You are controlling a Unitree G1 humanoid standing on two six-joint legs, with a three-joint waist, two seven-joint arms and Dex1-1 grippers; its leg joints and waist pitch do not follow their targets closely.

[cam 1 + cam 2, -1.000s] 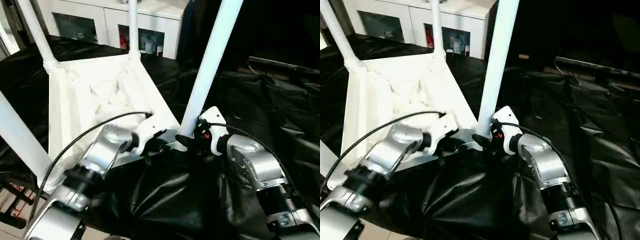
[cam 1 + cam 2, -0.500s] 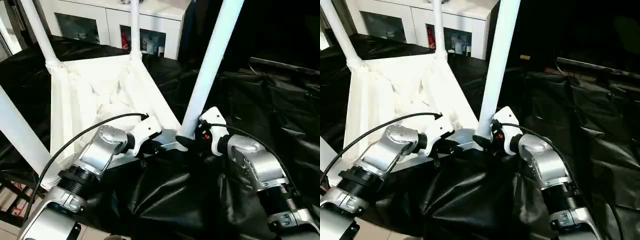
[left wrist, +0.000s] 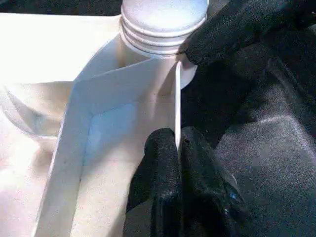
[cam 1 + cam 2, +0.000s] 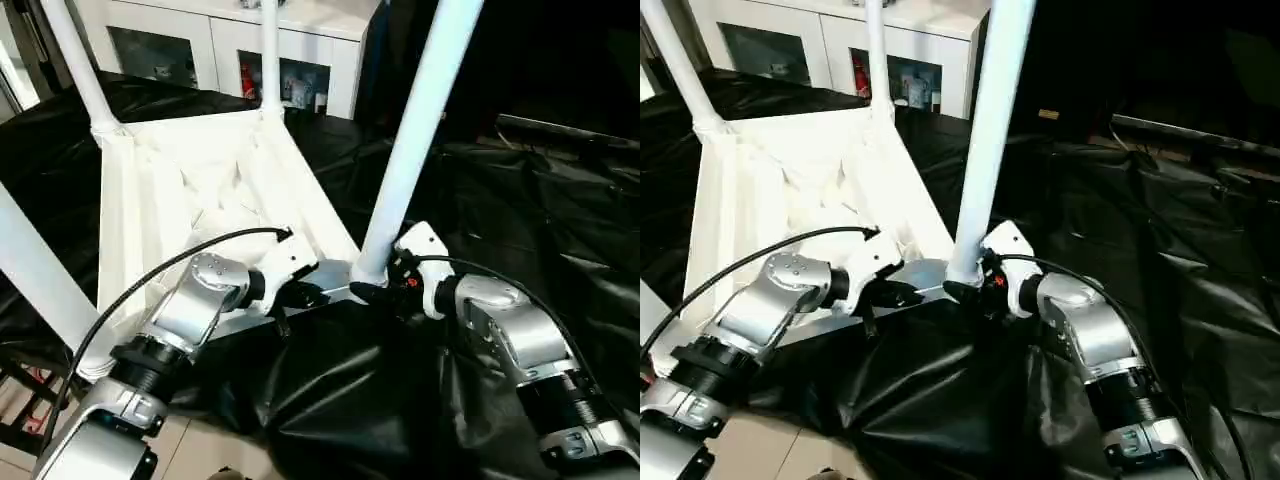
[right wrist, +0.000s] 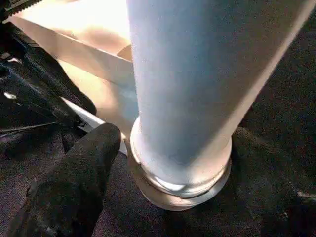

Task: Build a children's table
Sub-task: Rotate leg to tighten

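White plastic table top (image 4: 190, 190) lies upside down on black sheeting (image 4: 520, 200), its legs pointing up.

The left pincer (image 3: 177, 148) is closed on the thin rim of the top's near edge, one black finger (image 3: 163, 163) on each side of the wall, just beside the near-right corner socket (image 3: 158, 39). The right pincer (image 4: 375, 292) stands with its fingers spread around the base of the near-right leg (image 4: 415, 130) — one black finger (image 5: 74, 182) lies close against the ribbed collar where the leg enters the socket, but whether it presses on it cannot be told. The other legs (image 4: 75, 60) rise from the remaining corners. White cabinets (image 4: 250, 50) stand behind the sheeting.
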